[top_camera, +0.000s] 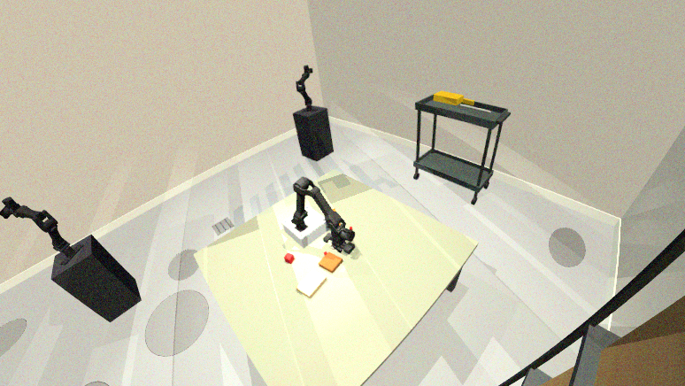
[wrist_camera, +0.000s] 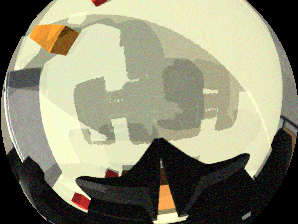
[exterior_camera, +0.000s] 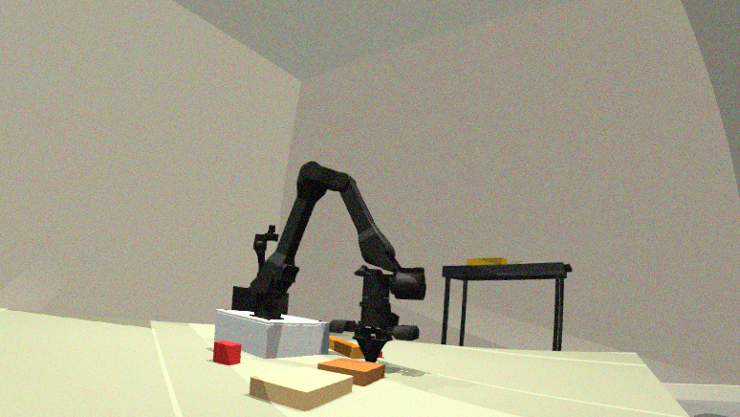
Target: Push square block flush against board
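Note:
The square block point(top_camera: 330, 262) point(exterior_camera: 351, 368) point(wrist_camera: 166, 200) is orange-brown and lies flat on the table. The board point(top_camera: 310, 286) point(exterior_camera: 302, 382) is pale tan and lies flat, nearer the camera in the top and exterior views. In the top view a narrow gap shows between the block's near corner and the board's corner. My gripper point(top_camera: 340, 250) point(exterior_camera: 371, 360) point(wrist_camera: 158, 142) is shut and empty, pointing down at the block's far side, away from the board. Whether the fingertips touch the block cannot be told. In the wrist view the fingers hide most of the block.
A red cube point(top_camera: 288, 258) point(exterior_camera: 227, 352) point(wrist_camera: 81, 201) lies left of the block. A tiny red cube point(top_camera: 325, 252) point(wrist_camera: 111, 174) sits close by the block's far side. An orange bar point(exterior_camera: 345, 346) point(wrist_camera: 54, 39) and another red piece point(top_camera: 350, 228) point(wrist_camera: 99, 2) lie farther back, near the white base point(top_camera: 306, 235) point(exterior_camera: 243, 334).

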Controlling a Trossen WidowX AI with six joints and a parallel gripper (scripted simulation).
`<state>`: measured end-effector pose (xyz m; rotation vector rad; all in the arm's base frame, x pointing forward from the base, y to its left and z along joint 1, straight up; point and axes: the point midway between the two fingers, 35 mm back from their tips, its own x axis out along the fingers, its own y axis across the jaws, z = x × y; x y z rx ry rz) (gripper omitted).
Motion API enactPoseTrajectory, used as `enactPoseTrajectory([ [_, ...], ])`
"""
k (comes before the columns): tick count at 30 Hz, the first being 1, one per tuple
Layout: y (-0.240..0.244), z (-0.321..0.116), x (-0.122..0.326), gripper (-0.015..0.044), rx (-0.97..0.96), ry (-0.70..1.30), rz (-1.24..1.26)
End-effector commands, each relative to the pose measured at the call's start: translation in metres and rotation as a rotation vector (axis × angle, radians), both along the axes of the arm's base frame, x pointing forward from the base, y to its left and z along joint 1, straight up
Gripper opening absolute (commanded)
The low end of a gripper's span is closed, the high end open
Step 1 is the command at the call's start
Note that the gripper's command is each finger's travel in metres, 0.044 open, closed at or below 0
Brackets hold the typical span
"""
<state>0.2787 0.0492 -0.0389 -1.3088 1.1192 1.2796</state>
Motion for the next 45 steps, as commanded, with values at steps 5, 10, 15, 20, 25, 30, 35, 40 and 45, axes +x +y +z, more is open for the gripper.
enactPoseTrajectory([
  [5, 0.014, 0.0, -0.002, 0.0, -0.003, 0.002, -0.005],
  [10, 0.015, 0.003, -0.002, 0.0, 0.001, 0.0, 0.0],
  [15, 0.015, 0.055, -0.003, 0.0, -0.003, 0.002, -0.005],
  [20, 0.015, 0.055, -0.003, 0.0, -0.003, 0.002, -0.005],
  [25, 0.014, 0.055, -0.003, 0.0, 0.0, 0.002, -0.091],
  [30, 0.012, 0.055, -0.002, 0.0, 0.005, 0.004, -0.263],
  [35, 0.01, 0.055, -0.002, 0.0, 0.01, 0.005, -0.436],
  [40, 0.008, 0.055, -0.002, 0.0, 0.015, 0.006, -0.608],
  [45, 0.006, 0.055, -0.002, 0.0, 0.02, 0.007, -0.781],
])
